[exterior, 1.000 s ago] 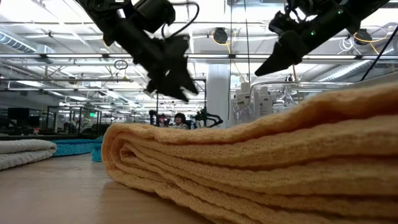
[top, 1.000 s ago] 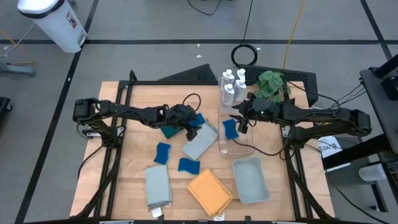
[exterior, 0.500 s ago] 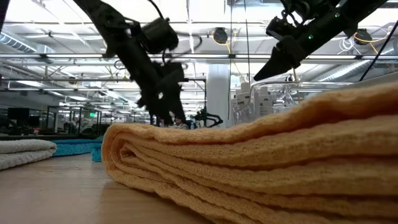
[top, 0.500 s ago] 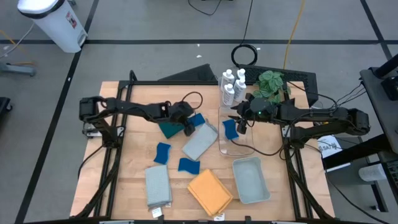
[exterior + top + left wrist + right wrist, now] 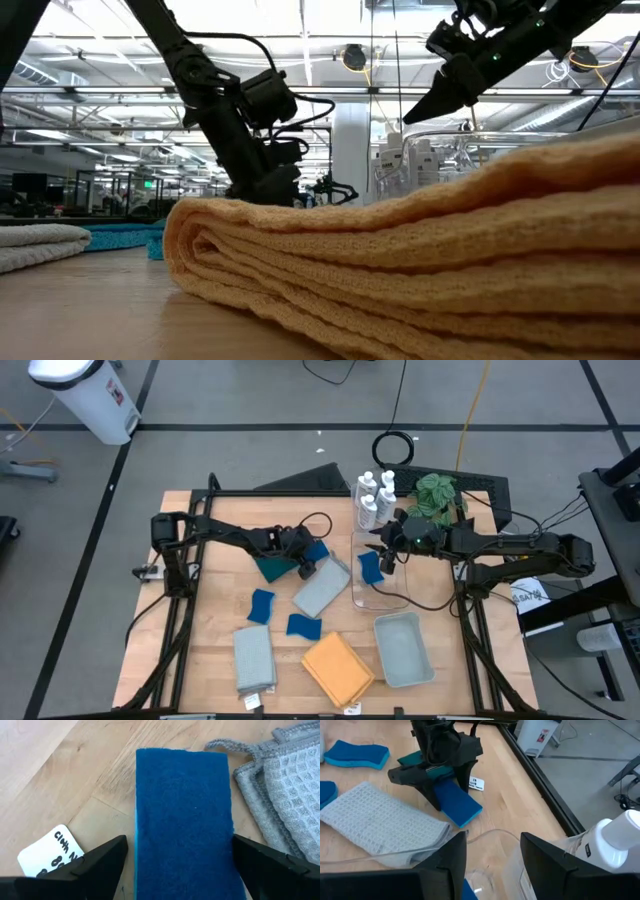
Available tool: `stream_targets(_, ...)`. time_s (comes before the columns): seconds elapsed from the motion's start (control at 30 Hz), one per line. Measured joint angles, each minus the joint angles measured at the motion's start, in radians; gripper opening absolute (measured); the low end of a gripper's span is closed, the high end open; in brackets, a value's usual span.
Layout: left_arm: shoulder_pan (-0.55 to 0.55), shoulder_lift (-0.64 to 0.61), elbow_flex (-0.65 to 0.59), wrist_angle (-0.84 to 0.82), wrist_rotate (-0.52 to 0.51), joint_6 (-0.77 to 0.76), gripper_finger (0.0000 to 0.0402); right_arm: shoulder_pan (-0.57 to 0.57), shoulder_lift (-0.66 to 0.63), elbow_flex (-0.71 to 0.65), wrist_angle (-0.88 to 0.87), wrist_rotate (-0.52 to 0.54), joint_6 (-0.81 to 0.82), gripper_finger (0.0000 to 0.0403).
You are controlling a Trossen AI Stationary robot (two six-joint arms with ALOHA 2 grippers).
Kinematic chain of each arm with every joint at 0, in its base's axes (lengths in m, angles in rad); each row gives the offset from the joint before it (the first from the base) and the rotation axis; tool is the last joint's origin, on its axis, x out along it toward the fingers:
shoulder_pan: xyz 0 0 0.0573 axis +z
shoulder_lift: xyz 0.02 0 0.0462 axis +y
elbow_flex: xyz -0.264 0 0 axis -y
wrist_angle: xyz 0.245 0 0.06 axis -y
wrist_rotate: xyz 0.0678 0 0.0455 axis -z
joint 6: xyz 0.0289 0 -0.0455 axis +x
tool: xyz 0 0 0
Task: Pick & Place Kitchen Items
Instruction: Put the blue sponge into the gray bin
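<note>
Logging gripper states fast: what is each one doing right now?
Left gripper: open, astride a blue sponge.
Right gripper: open, empty, above the clear bin.

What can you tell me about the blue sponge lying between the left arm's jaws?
The blue sponge is a flat rectangle with a fuzzy dark blue top and a lighter blue edge. It lies flat on the wooden table, one end beside the grey cloth. The left gripper straddles it, jaws open on either side, apparently not squeezing.
</note>
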Motion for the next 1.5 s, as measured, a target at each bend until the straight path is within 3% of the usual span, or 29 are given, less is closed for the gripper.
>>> stream_targets(0.23, -0.002, -0.001, -0.001, -0.008, 0.001, 0.009, 0.0345, 0.000, 0.000, 0.000, -0.001, 0.000, 0.000, 0.0159)
stream_targets(0.53, -0.001, 0.000, -0.003, 0.012, 0.000, -0.017, 0.0229, 0.000, 0.000, 0.000, -0.001, 0.000, 0.005, 0.0161)
stream_targets(0.77, -0.005, -0.015, -0.006, 0.065, -0.007, 0.034, 0.0194, 0.000, 0.000, 0.000, -0.001, 0.000, -0.017, 0.0156)
stream_targets(0.97, -0.007, -0.115, -0.006, 0.059, -0.037, 0.062, 0.0154, 0.000, 0.000, 0.000, 0.012, 0.000, -0.019, 0.0155)
stream_targets(1.27, -0.082, -0.249, -0.005, 0.117, 0.074, 0.065, 0.0100, 0.000, 0.000, 0.000, 0.068, 0.001, -0.019, 0.0155)
stream_targets(1.4, -0.134, -0.253, -0.005, 0.214, 0.117, 0.106, 0.0093, 0.000, 0.000, 0.000, 0.085, 0.001, -0.009, 0.0155)
stream_targets(1.5, -0.170, -0.253, -0.005, 0.265, 0.115, 0.174, 0.0093, 0.000, 0.000, 0.000, 0.103, -0.029, 0.085, 0.0155)
